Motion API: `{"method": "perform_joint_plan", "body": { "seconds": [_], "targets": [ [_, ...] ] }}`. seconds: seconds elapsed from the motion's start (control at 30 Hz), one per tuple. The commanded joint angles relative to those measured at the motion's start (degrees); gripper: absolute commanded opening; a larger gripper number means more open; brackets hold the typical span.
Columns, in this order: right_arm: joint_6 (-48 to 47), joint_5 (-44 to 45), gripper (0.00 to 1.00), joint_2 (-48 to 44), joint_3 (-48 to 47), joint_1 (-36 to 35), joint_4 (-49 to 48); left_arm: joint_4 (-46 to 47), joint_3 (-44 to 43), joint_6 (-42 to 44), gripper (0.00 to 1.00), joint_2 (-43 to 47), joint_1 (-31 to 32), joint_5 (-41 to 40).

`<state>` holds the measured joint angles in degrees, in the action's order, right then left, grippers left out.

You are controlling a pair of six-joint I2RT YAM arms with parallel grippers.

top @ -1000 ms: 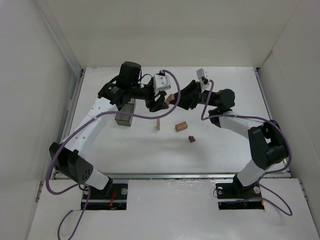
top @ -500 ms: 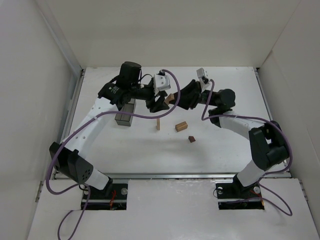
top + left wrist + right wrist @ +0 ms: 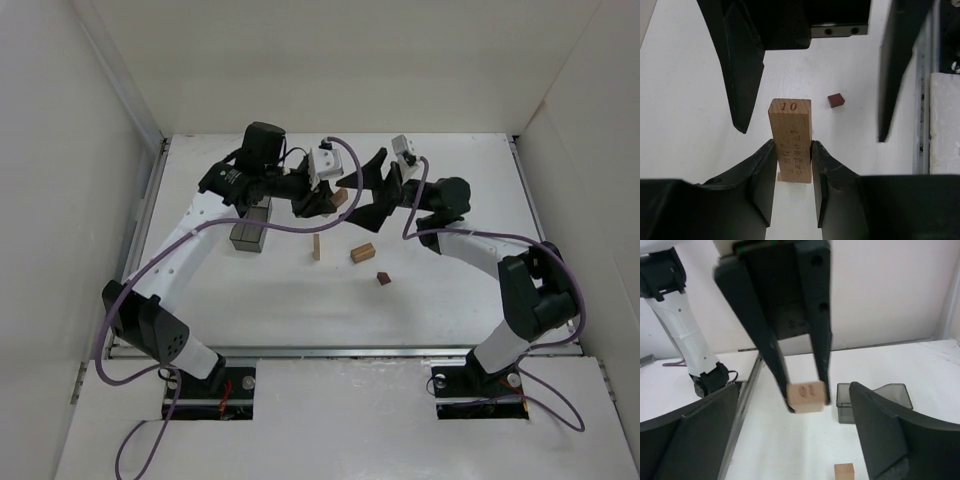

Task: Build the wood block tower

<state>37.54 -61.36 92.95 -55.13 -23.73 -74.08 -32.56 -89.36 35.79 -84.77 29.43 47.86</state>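
Note:
My left gripper (image 3: 327, 202) is shut on a light-tan wooden block (image 3: 340, 197) stamped "10", held above the table. In the left wrist view its fingertips (image 3: 771, 150) squeeze the block (image 3: 790, 137) on both sides. My right gripper (image 3: 366, 190) stands open around the same block without touching it; its fingers (image 3: 742, 65) flank the block with wide gaps. The right wrist view shows the block (image 3: 807, 396) between the left arm's fingers (image 3: 771, 347). On the table stand an upright tan block (image 3: 316, 248), a lying tan block (image 3: 362, 253) and a small dark reddish-brown block (image 3: 383, 278).
A dark translucent grey box (image 3: 250, 228) sits on the table under the left arm, also seen as the box (image 3: 847, 402) in the right wrist view. White walls enclose the table on three sides. A metal rail (image 3: 922, 125) runs along the table edge.
The right gripper has opened off the tan block while the left gripper has shut on it. Both arms stay almost where they were.

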Motion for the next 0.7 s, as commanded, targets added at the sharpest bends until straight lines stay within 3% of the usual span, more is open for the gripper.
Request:
{"method": "perform_joint_plan", "body": {
  "seconds": [0.0,0.13,0.23,0.27,0.3,0.33,0.37,0.4,0.43,0.53,0.67],
  "targets": [
    [1.7,-1.0,1.0,-1.6,-3.1,-0.1,-16.9,-4.9,-5.0,4.4,0.0,-3.4,0.3,-4.3],
    [-0.8,-4.7,1.0,-4.2,-0.2,3.0,-11.3,-20.5,-14.6,12.2,0.0,-12.1,0.3,-17.8],
    [-6.4,-8.1,1.0,-7.1,0.5,6.1,1.7,-28.0,-17.6,15.2,0.0,-16.2,0.3,-23.3],
    [-14.4,-8.7,1.0,-8.3,0.5,6.8,7.5,-28.5,-17.6,15.8,0.0,-16.2,0.3,-26.3],
    [-19.8,-7.8,1.0,-9.8,0.5,7.4,21.6,-29.1,-16.8,15.8,0.0,-16.8,0.3,-27.5],
    [-26.3,-6.4,1.0,-11.5,0.5,8.2,29.6,-29.1,-16.8,15.8,0.0,-16.8,0.3,-28.3],
    [-41.9,-1.2,1.0,-15.5,-0.3,8.3,38.6,-29.1,-15.9,14.8,0.0,-16.8,0.8,-29.0],
    [-49.9,2.1,1.0,-17.2,-1.4,8.3,56.9,-28.5,-15.3,14.8,0.0,-16.8,0.8,-29.5],
    [-55.9,5.0,1.0,-18.3,-3.4,8.3,63.7,-28.5,-14.4,14.1,0.0,-17.4,0.8,-30.3],
    [-67.5,13.4,1.0,-19.7,-5.9,8.3,80.4,-28.0,-12.8,13.5,0.0,-17.4,2.0,-31.7],
    [-71.0,16.7,1.0,-19.7,-5.2,8.9,85.1,-28.0,-12.8,13.5,0.0,-18.8,4.5,-33.1]
  ]
}}
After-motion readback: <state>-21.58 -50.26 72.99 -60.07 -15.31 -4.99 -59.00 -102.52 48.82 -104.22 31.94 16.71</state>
